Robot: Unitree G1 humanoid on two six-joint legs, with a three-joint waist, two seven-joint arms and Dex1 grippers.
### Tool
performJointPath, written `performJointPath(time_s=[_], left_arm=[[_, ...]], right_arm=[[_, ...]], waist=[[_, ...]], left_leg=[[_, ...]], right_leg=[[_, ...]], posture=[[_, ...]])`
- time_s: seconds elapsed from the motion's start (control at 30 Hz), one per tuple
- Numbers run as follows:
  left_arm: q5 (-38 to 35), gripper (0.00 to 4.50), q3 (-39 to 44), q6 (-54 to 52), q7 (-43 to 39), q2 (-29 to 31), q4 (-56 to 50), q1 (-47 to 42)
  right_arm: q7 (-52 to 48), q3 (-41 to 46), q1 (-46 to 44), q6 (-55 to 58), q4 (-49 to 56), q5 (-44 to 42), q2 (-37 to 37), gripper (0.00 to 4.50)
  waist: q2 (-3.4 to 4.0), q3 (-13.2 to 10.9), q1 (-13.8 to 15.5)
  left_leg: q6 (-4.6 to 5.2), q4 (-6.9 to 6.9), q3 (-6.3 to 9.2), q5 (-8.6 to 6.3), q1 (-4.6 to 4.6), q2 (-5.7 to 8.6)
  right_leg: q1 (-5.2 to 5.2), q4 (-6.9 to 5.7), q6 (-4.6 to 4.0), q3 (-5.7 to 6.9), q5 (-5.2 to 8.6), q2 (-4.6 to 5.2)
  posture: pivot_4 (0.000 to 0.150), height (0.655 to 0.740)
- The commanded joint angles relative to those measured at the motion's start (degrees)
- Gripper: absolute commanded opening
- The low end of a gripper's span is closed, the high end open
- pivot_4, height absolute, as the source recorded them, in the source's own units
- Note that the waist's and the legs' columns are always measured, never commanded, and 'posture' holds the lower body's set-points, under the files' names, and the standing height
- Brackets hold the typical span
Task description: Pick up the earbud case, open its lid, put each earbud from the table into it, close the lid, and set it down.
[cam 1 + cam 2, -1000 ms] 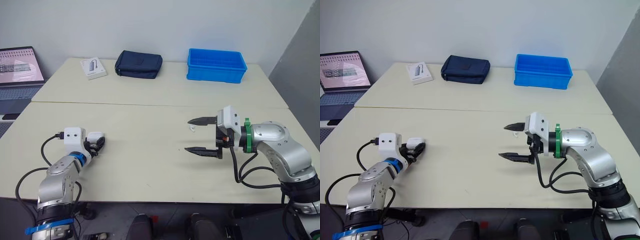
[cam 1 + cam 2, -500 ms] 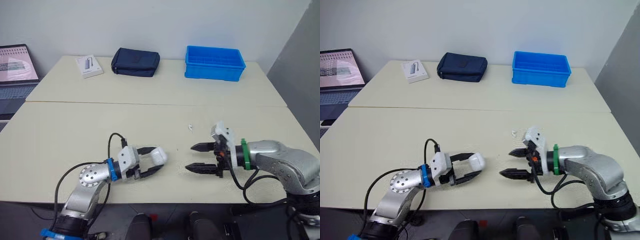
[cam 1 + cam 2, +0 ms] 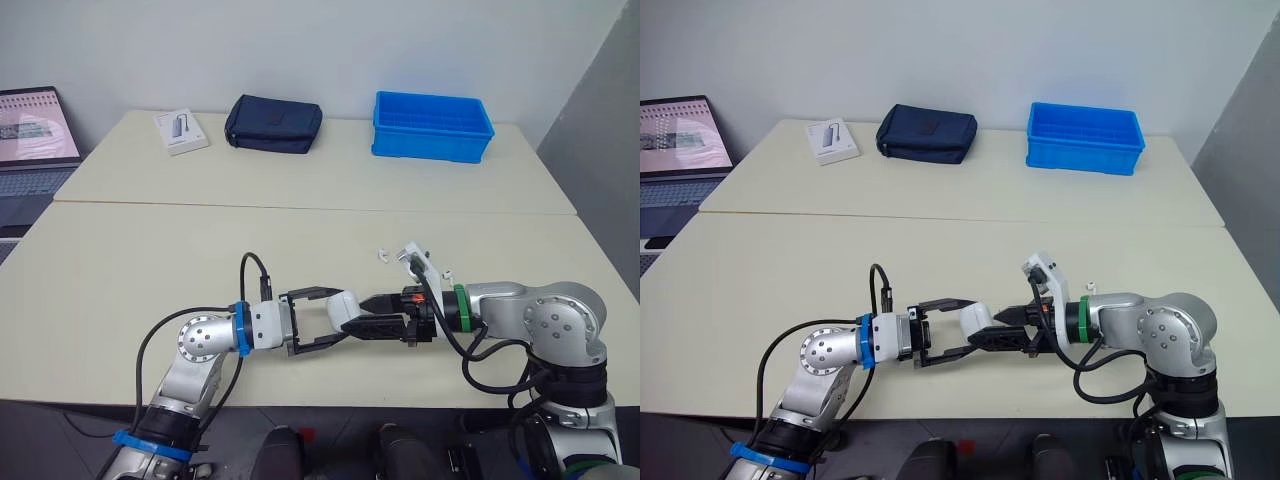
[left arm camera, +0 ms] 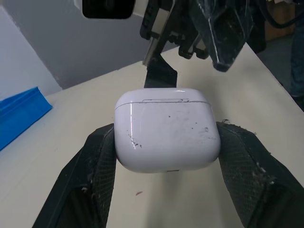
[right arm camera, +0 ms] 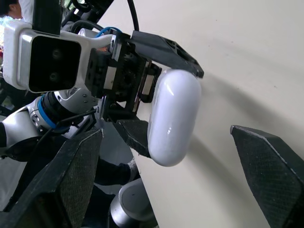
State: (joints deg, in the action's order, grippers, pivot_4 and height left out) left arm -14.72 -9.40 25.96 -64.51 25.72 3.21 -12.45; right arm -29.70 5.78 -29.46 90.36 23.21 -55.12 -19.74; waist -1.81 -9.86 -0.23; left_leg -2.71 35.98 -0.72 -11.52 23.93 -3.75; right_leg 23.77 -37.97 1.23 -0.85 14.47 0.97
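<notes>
The white earbud case (image 3: 345, 308) is held just above the table near its front middle, lid closed, with my left gripper (image 3: 338, 320) shut on its two sides. In the left wrist view the case (image 4: 167, 128) sits squeezed between both black pads (image 4: 99, 166). My right gripper (image 3: 378, 316) faces it from the right, open, its fingertips beside the case's end; in the right wrist view the case (image 5: 173, 116) lies between the spread fingers (image 5: 71, 180). One small white earbud (image 3: 381, 254) lies on the table behind the grippers, and another (image 3: 447, 271) lies by my right wrist.
At the back of the far table stand a blue bin (image 3: 433, 125), a navy pouch (image 3: 273, 125) and a small white box (image 3: 181, 131). A laptop (image 3: 35, 130) sits off the left edge. A seam (image 3: 200, 207) divides the two tables.
My left arm has carried the case from the table's left side to the front middle. My right gripper has come left and lower until its fingers flank the case.
</notes>
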Motion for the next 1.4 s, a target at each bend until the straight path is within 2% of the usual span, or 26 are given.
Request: performJointPath(time_s=[0.03,0.23,0.3,0.37,0.53,0.63,0.9,0.93,1.07,1.23,1.33,1.4], left_arm=[[-1.4,2.77,0.0,0.9,0.4,-0.7,-0.6,-0.9],[-1.6,2.77,-0.1,1.1,0.1,-0.5,-1.0,-0.6],[-1.6,2.77,-0.1,1.4,0.0,-0.5,-1.2,-0.5],[-1.7,2.77,-0.1,1.1,0.3,-0.7,-1.2,-0.5],[-1.3,2.77,-0.4,0.9,0.8,-1.2,-1.2,-0.9],[-1.2,2.77,-0.5,0.6,1.1,-1.5,-1.5,-0.9],[-1.3,2.77,-0.6,-1.6,2.1,-1.9,-1.9,-1.1],[-1.2,3.12,-0.4,-4.0,2.9,-1.8,-1.9,-1.3],[-1.0,4.41,-0.6,-17.8,4.4,0.3,-2.5,-2.9],[-5.3,4.5,-2.0,-39.1,1.2,6.1,-7.2,-4.6],[-8.1,4.5,-2.0,-50.2,-0.2,9.7,-11.8,-6.4],[-10.1,4.5,-1.5,-55.7,0.8,9.8,-13.8,-8.2]], right_arm=[[1.1,1.8,-0.4,1.2,0.2,-1.4,1.2,4.5],[2.1,2.5,-0.3,1.8,-1.3,-1.3,2.6,4.5],[2.3,2.6,-0.4,1.8,-1.7,-1.2,2.8,4.11],[2.1,2.3,-0.4,1.7,-1.9,-1.3,2.6,3.58],[1.6,1.7,-0.4,1.3,-2.4,-1.3,2.5,1.68],[1.5,1.5,-0.4,1.1,-2.9,-1.4,2.5,0.75],[1.2,1.3,-0.8,0.4,-3.7,-1.2,2.4,0.76],[1.0,0.1,-0.9,-0.2,-3.4,-0.4,1.2,0.76],[-0.7,-4.2,-2.1,-3.4,-2.8,2.1,-3.7,0.76],[-5.8,-11.5,-4.2,-10.6,-1.4,6.5,-12.0,0.76],[-11.5,-19.1,-6.7,-18.8,1.4,12.8,-19.5,0.76],[-15.3,-23.8,-8.2,-24.3,3.0,17.0,-23.8,0.76]], waist=[[0.0,0.0,-0.1],[0.0,0.0,-0.1],[0.0,0.0,-0.1],[0.0,0.0,-0.1],[0.0,0.0,-0.2],[0.0,0.0,-0.2],[0.0,0.0,-0.2],[0.01,0.0,-0.2],[0.01,0.0,-0.3],[0.01,0.0,-0.9],[0.04,-0.1,-1.3],[0.04,-0.2,-1.4]], left_leg=[[0.0,0.0,0.0,0.0,0.0,0.0],[0.0,0.0,0.01,0.0,0.0,0.0],[0.0,0.0,0.01,0.0,0.0,0.0],[0.0,0.0,0.01,0.0,0.0,0.0],[0.0,0.0,0.0,0.0,0.01,0.0],[0.0,-0.01,0.02,0.0,0.0,0.0],[0.0,-0.01,0.01,0.0,0.01,0.0],[0.0,-0.01,0.01,0.0,0.01,0.0],[0.0,0.0,0.02,0.0,0.01,0.0],[0.01,-0.06,0.03,0.0,0.02,0.01],[0.01,-0.06,0.05,0.0,0.3,0.01],[0.01,-0.07,0.09,0.0,0.34,0.01]], right_leg=[[0.0,0.0,0.01,0.0,0.0,0.0],[0.0,0.0,0.02,0.0,-0.01,0.0],[0.0,0.0,0.02,0.0,-0.01,0.0],[0.0,0.0,0.01,0.0,-0.01,0.0],[0.0,0.01,0.01,0.0,0.0,0.0],[0.0,0.01,0.01,0.01,0.0,-0.01],[0.0,0.01,0.01,0.0,0.0,-0.01],[0.0,0.01,0.01,0.0,0.0,-0.01],[0.01,0.01,0.01,0.0,0.01,-0.01],[0.05,0.02,-0.09,0.01,0.09,-0.02],[0.35,-0.04,-0.03,0.02,0.08,-0.03],[0.37,0.0,-0.02,0.06,0.09,-0.04]], posture=[[0.15,0.74],[0.15,0.74],[0.15,0.74],[0.15,0.74],[0.15,0.74],[0.15,0.74],[0.15,0.74],[0.15,0.74],[0.15,0.74],[0.15,0.74],[0.15,0.74],[0.15,0.74]])
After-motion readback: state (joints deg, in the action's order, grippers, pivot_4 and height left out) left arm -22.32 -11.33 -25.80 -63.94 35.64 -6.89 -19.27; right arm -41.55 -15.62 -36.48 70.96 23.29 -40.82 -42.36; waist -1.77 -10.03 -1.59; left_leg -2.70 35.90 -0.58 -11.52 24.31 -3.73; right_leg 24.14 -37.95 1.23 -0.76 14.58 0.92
